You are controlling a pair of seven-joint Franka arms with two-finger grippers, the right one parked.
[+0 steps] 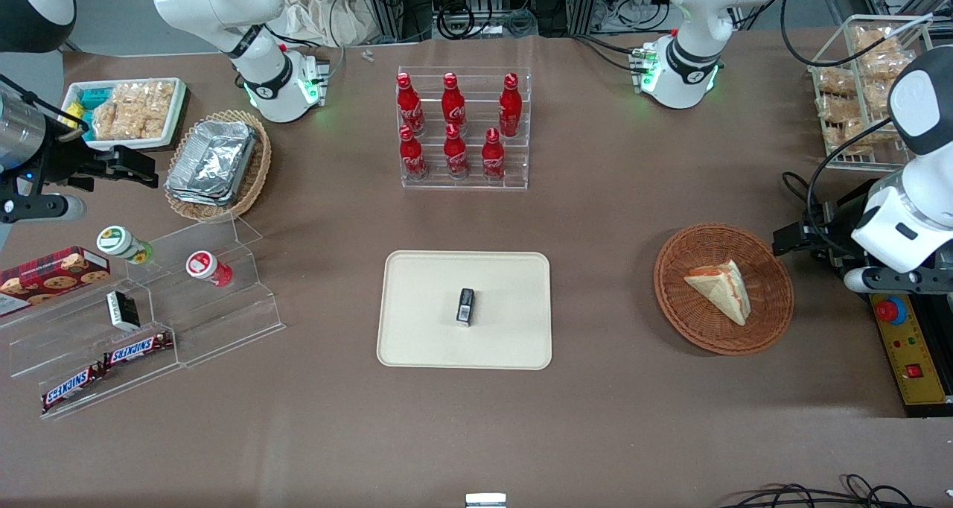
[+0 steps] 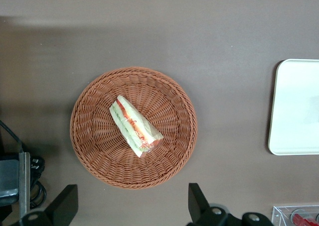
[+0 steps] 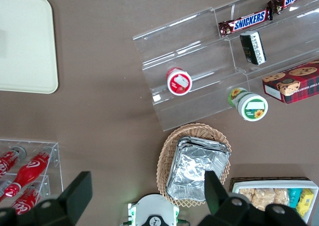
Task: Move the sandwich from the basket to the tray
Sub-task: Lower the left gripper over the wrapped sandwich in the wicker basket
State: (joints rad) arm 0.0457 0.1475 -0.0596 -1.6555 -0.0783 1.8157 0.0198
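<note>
The gripper [image 2: 132, 208] hangs above the basket [image 2: 94, 151], its 2 fingers [image 2: 67, 201] spread wide apart and holding nothing. The sandwich [image 2: 134, 126] lies in the basket. The tray [image 1: 424, 329], well apart toward the table's middle, carries 1 small dark box [image 1: 465, 306].

Cola bottles [image 1: 456, 124] — Snickers bars [image 1: 106, 366].
</note>
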